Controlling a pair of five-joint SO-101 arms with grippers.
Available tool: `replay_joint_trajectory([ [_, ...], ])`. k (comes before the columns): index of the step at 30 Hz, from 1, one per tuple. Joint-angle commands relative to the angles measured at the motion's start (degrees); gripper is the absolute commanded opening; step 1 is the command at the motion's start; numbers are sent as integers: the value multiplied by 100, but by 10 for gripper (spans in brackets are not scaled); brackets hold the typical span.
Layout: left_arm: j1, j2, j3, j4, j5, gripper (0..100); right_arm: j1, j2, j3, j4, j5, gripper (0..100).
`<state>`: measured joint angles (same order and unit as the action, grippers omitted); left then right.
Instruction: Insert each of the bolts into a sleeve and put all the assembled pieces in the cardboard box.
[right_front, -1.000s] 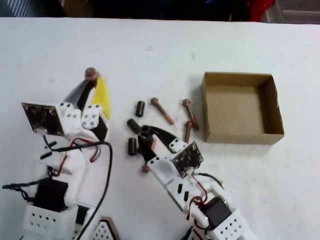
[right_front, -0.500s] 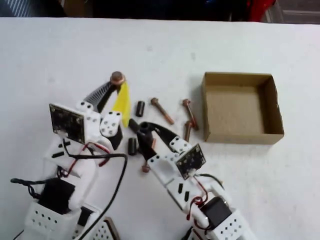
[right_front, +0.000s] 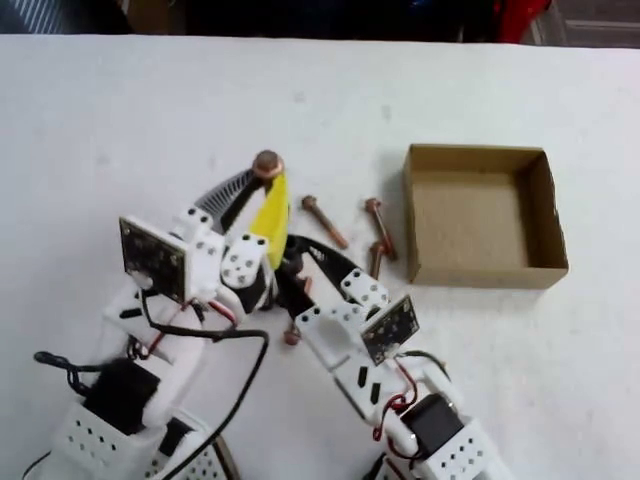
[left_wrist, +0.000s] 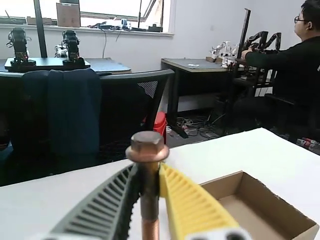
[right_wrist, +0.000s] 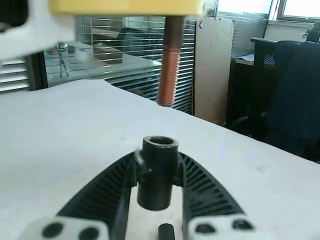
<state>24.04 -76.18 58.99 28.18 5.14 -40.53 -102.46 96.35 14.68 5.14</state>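
left end effector (right_front: 258, 190), grasping a bolt (left_wrist: 148, 150), has swung in just above the sleeve (right_wrist: 160, 150) clenched by right end effector (right_wrist: 157, 186); insertion looks next.

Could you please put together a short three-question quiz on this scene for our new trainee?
1. True or false: the brown cardboard box holds an assembled piece.
2. The right hand grips: A a washer; B a black cylindrical sleeve; C nothing.
3. Has the copper-coloured hex-head bolt in the left hand entered that sleeve yet?
Key: 1 false; 2 B; 3 no, its tip is clear of the opening.
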Motion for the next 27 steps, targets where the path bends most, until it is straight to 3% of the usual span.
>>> replay_joint_trajectory([
  [1, 110, -4, -35, -193, 0, 23, -13, -57, 53, -171, 44, 18],
  [21, 215, -22, -97, -149, 9, 23, -4, -57, 53, -374, 44, 18],
  [27, -48, -716, -563, -149, -26, 23, -4, -57, 53, -180, 44, 18],
])
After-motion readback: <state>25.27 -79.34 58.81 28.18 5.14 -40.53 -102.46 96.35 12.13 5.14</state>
